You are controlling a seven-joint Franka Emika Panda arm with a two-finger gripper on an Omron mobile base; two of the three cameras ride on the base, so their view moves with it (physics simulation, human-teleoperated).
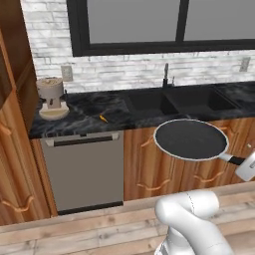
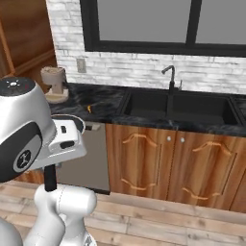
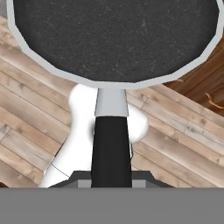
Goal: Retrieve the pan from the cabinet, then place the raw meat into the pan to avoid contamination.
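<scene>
Right now the pan [image 1: 190, 139] hangs level in open air in front of the lower cabinet doors [image 1: 149, 164], its black inside facing up, below the front edge of the black marble counter [image 1: 84, 117]. In the hand view its handle [image 3: 111, 144] runs straight down between the fingers of the gripper [image 3: 111, 179], which are clamped on it; the pan's silver rim [image 3: 52, 72] sweeps across the top of that view with wooden floor [image 3: 30, 131] beneath.

Taking the counter as the landmark: the raw meat [image 1: 103, 118], a tiny orange sliver, lies on its top near the front edge, just left of the sink [image 1: 149, 103] and right of the coffee machine [image 1: 52, 98], well apart from the pan. From the right base view the meat [image 2: 89, 108] sits between the coffee machine [image 2: 54, 82] and the sink basin [image 2: 178, 106]. The stretch of counter around the meat is bare.

The dishwasher [image 1: 84, 169] stands under the counter, left of the pan, which hangs clear of its face. The tall reddish-brown cabinet [image 1: 12, 74] rises at the counter's left end. The faucet [image 1: 166, 74] stands at the counter's back, behind the sink, under the window [image 1: 164, 25].
</scene>
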